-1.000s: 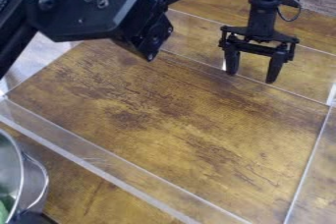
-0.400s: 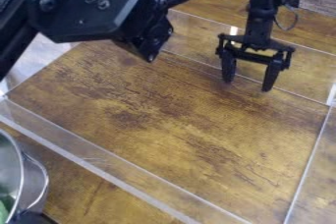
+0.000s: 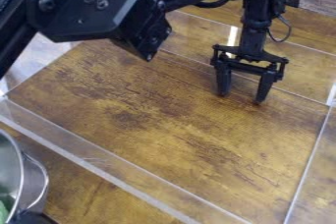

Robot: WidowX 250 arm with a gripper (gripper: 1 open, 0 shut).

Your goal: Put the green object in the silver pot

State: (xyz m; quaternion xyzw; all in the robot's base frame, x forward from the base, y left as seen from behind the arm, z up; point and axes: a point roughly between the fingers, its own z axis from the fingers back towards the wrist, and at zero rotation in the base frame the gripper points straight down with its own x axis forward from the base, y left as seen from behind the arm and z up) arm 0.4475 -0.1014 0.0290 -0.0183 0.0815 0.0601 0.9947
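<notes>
At the bottom left corner, nearest the camera, the silver pot (image 3: 19,182) shows only as a curved grey metal rim and part of its wall, cut off by the picture's edge. Right at the lower left edge beside it, a thin bright-green sliver marks the green object (image 3: 6,206); its shape cannot be made out, and whether it lies in the pot or against it cannot be told.

Just beyond the pot a clear plastic panel (image 3: 118,175) runs slantwise from the left edge toward the bottom middle, fencing off the wooden table (image 3: 157,120), whose brown, scuffed boards fill the middle of the view. Another clear panel stands along the right side.

Farther back, the gripper (image 3: 249,88) hangs over the right part of the boards, pointing straight down, its two black fingers (image 3: 223,83) spread wide with nothing between them. It is well apart from both the pot and the green sliver.

Across the top left, the bulky black arm (image 3: 92,7) fills the far corner.
</notes>
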